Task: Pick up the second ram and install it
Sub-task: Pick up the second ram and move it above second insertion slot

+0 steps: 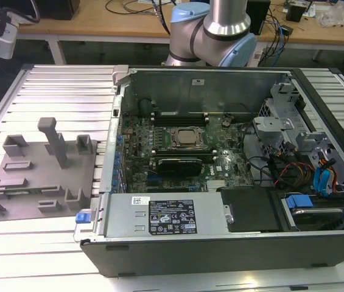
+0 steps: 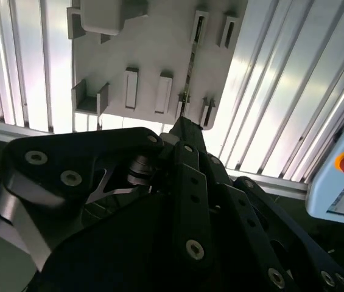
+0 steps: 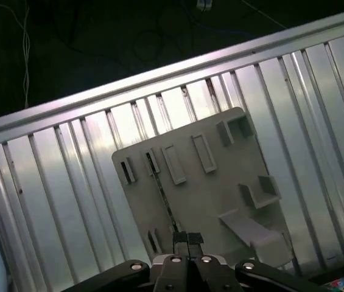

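Second ram (image 3: pixel 162 194) is standing on edge in the grey fixture plate (image 1: pixel 35 182), at the exterior view's left of the open computer case (image 1: pixel 251 250). In the first wrist view the end effector (image 3: pixel 187 238), fingers pressing together on nothing, is hovering over the ram's near end. The ram's long axis is running straight away from the fingertips.

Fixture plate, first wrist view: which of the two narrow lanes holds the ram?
The inner lane, beside the wide slots: the second ram stands on edge in it, in line with the gripper. The edge-side lane looks empty.

Second ram (image 2: pixel 187 79) in fixture plate (image 1: pixel 38 182), plate at exterior view's left of computer case (image 1: pixel 220 255)
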Controlling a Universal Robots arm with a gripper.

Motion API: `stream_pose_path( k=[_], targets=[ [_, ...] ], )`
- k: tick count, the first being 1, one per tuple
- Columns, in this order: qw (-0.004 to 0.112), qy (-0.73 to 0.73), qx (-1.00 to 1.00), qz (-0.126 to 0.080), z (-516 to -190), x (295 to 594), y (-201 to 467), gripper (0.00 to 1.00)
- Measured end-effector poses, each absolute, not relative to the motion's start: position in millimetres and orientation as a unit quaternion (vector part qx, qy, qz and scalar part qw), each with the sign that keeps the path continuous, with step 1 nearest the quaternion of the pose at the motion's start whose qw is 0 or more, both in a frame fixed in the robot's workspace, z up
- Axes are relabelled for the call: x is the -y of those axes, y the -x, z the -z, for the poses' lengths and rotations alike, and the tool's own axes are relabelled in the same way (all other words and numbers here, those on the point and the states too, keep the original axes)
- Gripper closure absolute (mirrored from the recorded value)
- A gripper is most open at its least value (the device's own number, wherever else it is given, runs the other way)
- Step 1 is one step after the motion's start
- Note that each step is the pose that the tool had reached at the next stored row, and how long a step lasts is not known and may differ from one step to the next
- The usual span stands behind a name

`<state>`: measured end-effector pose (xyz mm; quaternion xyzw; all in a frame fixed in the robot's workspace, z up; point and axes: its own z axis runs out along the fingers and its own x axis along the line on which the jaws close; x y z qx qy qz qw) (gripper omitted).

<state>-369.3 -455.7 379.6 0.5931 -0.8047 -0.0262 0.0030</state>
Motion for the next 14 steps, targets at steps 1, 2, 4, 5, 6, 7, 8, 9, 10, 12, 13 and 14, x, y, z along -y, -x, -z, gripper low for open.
stream_pose_path(
  k=[1, 2, 4, 5, 6, 7, 8, 9, 10, 12, 13, 14],
  targets=[
    [0.003, -0.602, 0.798, 0.026, -379.5, 455.7, 369.3, 0.92],
    [0.003, -0.605, 0.796, 0.026, -379.5, 455.7, 369.3, 0.92],
    [0.004, -0.612, 0.790, 0.026, -379.5, 455.7, 369.3, 0.92],
    [0.004, -0.615, 0.788, 0.026, -379.5, 455.7, 369.3, 0.92],
    [0.004, -0.619, 0.785, 0.026, -379.5, 455.7, 369.3, 0.92],
    [0.004, -0.622, 0.783, 0.026, -379.6, 455.7, 369.2, 0.92],
    [0.004, -0.627, 0.779, 0.026, -379.5, 455.7, 369.3, 0.92],
    [0.004, -0.634, 0.773, 0.026, -379.5, 455.7, 369.3, 0.92],
    [0.005, -0.638, 0.769, 0.026, -379.6, 455.7, 369.3, 0.92],
    [0.005, -0.648, 0.761, 0.026, -379.5, 455.7, 369.3, 0.92],
    [0.005, -0.652, 0.758, 0.026, -379.5, 455.7, 369.3, 0.92],
    [0.005, -0.656, 0.754, 0.026, -379.5, 455.7, 369.3, 0.92]
  ],
)
